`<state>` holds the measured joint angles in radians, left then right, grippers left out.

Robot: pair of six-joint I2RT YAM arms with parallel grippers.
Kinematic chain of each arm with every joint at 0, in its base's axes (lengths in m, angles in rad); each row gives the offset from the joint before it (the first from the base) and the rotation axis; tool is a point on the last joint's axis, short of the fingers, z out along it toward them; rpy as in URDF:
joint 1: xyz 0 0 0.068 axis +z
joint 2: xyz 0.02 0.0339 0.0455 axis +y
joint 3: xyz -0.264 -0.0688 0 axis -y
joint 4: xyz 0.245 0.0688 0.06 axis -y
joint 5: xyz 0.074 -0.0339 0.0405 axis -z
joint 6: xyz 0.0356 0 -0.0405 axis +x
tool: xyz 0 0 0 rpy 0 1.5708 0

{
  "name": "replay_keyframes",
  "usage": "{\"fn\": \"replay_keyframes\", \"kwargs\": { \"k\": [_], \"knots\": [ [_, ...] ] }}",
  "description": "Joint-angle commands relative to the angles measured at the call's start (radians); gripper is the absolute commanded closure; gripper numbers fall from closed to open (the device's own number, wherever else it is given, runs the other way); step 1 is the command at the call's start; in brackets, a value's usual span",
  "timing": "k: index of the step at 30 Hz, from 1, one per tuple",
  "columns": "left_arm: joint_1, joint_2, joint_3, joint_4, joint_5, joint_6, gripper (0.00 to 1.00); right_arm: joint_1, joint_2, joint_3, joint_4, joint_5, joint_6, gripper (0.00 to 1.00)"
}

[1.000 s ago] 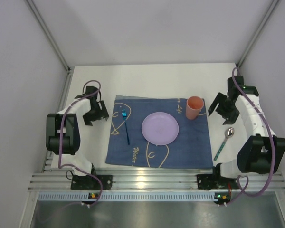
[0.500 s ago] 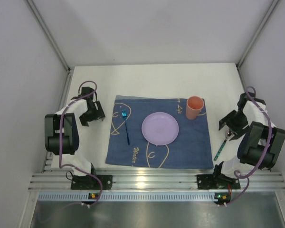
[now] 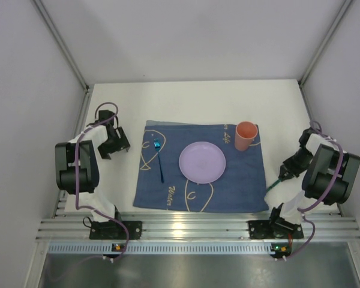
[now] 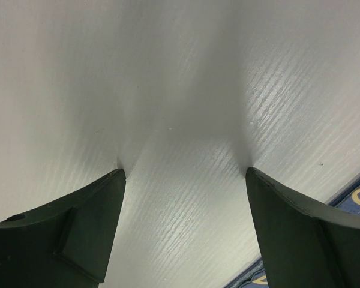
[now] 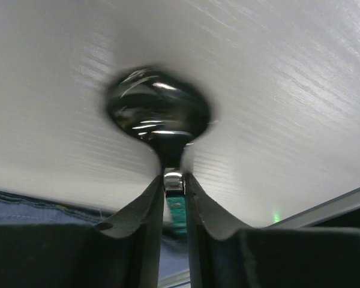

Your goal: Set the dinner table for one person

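Observation:
My right gripper (image 5: 173, 177) is shut on the neck of a spoon. The shiny bowl (image 5: 158, 108) sticks out past the fingertips over the white dinner table (image 5: 276, 90), and the green handle (image 5: 176, 207) runs back between the fingers. From above, that gripper (image 3: 290, 167) sits right of the blue cloth (image 3: 168, 180), with the spoon's handle (image 3: 275, 181) angled toward the cloth's corner. On the cloth lie a lilac plate (image 3: 202, 162), an orange cup (image 3: 246, 135) and a blue fork (image 3: 159, 159). My left gripper (image 4: 183, 171) is open and empty over bare table (image 4: 180, 90), left of the cloth (image 3: 112, 146).
A ribbed aluminium rail (image 3: 192, 228) runs along the near edge, where both arm bases are bolted. Grey walls close in the table on the left, right and far sides. A corner of the blue cloth (image 4: 354, 201) shows at the lower right of the left wrist view.
My right gripper swung from beside the cup down to the spoon and closed on its neck; the spoon's handle has turned toward the cloth. The left gripper drifted slightly left.

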<state>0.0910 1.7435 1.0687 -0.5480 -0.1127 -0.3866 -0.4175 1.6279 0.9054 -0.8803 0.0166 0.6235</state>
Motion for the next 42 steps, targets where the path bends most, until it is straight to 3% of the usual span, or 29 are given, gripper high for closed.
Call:
{"fn": "replay_keyframes", "kwargs": {
  "k": [1, 4, 9, 13, 17, 24, 29, 34, 38, 39, 42],
  "knots": [
    [0.015, 0.01, -0.026, 0.049, -0.004, 0.002, 0.14, 0.023, 0.053, -0.023, 0.11, 0.019, 0.005, 0.83],
    [0.015, -0.01, -0.021, 0.033, -0.002, 0.0, 0.14, 0.036, 0.053, -0.022, 0.121, 0.016, -0.001, 0.99],
    [0.013, -0.068, -0.018, 0.005, 0.044, -0.014, 0.15, 0.077, -0.088, 0.093, -0.003, 0.083, -0.037, 1.0],
    [0.01, -0.128, -0.03, -0.018, 0.068, -0.017, 0.14, 0.213, -0.177, 0.313, -0.159, 0.176, -0.056, 1.0],
    [0.009, -0.197, -0.058, -0.038, 0.073, -0.006, 0.14, 0.455, -0.284, 0.386, -0.221, 0.217, -0.013, 1.0],
    [0.006, -0.312, -0.075, -0.05, 0.108, 0.006, 0.13, 0.736, -0.335, 0.319, -0.214, 0.235, 0.058, 1.0],
    [-0.005, -0.374, -0.07, -0.081, 0.133, 0.0, 0.13, 0.931, -0.33, 0.175, -0.16, 0.234, 0.105, 1.0],
    [-0.01, -0.442, -0.095, -0.099, 0.145, -0.005, 0.13, 0.961, -0.301, 0.038, -0.01, 0.206, 0.087, 1.0],
    [-0.011, -0.496, -0.116, -0.102, 0.157, -0.005, 0.12, 0.98, -0.263, 0.023, 0.058, 0.207, 0.073, 1.0],
    [-0.011, -0.509, -0.118, -0.099, 0.16, -0.003, 0.1, 0.984, -0.257, 0.026, 0.072, 0.215, 0.065, 0.96],
    [-0.011, -0.558, -0.139, -0.087, 0.179, 0.005, 0.08, 0.99, -0.234, 0.039, 0.107, 0.209, 0.048, 0.56]
  ]
}}
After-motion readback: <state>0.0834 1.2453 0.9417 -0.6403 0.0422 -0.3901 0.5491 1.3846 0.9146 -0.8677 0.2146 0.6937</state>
